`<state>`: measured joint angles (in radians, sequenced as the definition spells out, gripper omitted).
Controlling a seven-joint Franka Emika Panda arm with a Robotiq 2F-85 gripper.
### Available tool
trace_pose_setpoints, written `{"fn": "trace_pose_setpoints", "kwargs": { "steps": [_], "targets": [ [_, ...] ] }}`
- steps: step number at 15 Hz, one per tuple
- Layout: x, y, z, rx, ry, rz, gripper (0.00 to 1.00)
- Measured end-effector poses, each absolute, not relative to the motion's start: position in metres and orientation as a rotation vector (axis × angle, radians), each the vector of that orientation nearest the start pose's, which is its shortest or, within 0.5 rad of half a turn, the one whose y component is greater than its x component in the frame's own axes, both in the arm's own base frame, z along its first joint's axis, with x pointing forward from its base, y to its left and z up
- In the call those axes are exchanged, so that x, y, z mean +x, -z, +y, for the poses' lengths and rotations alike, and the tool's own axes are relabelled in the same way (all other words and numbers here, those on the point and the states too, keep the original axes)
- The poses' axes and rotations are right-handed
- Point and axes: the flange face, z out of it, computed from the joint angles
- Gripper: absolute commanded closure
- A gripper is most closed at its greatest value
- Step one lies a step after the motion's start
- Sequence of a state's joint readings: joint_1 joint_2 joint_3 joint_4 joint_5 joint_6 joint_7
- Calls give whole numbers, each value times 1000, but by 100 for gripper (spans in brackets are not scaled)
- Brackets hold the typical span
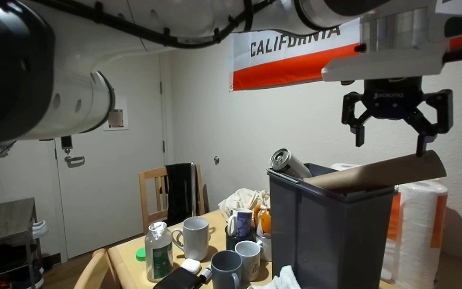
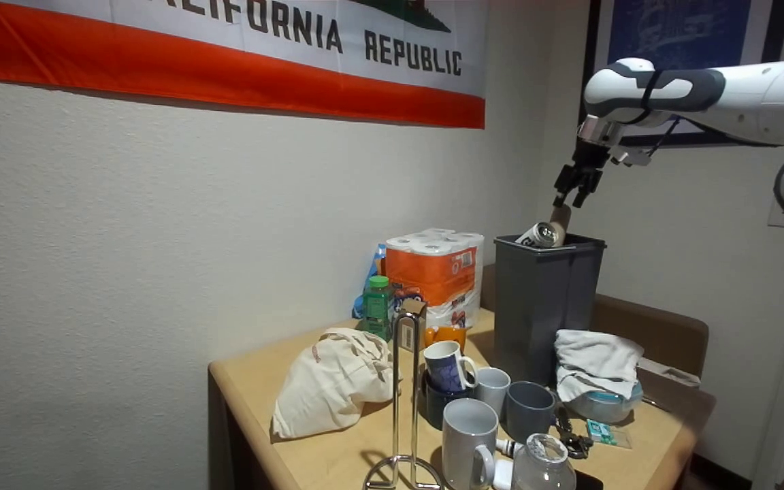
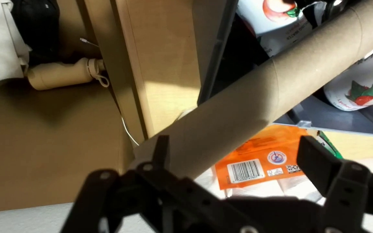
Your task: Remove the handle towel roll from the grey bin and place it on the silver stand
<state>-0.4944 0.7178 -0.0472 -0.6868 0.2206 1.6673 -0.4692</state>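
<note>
Across one grey bin (image 1: 327, 237), one brown tube (image 1: 379, 174) near one hand (image 1: 390, 147).

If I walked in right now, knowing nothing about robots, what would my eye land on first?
Most likely the big white robot arm, its black gripper hanging open by the raised end of a long brown cardboard tube. That tube slants out of the tall grey bin on the table, where a drinks can pokes up too. Then the wall, where a red-and-white flag carries the word "Republic".
</note>
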Motion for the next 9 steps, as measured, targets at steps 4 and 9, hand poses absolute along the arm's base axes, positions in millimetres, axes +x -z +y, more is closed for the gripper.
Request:
{"fn": "trace_pose_setpoints", "kwargs": {
  "steps": [4,9],
  "targets": [
    [670,-566,-347,-3020,474,52,0],
    [668,-568,-347,-3003,461,54,0]
  ]
}}
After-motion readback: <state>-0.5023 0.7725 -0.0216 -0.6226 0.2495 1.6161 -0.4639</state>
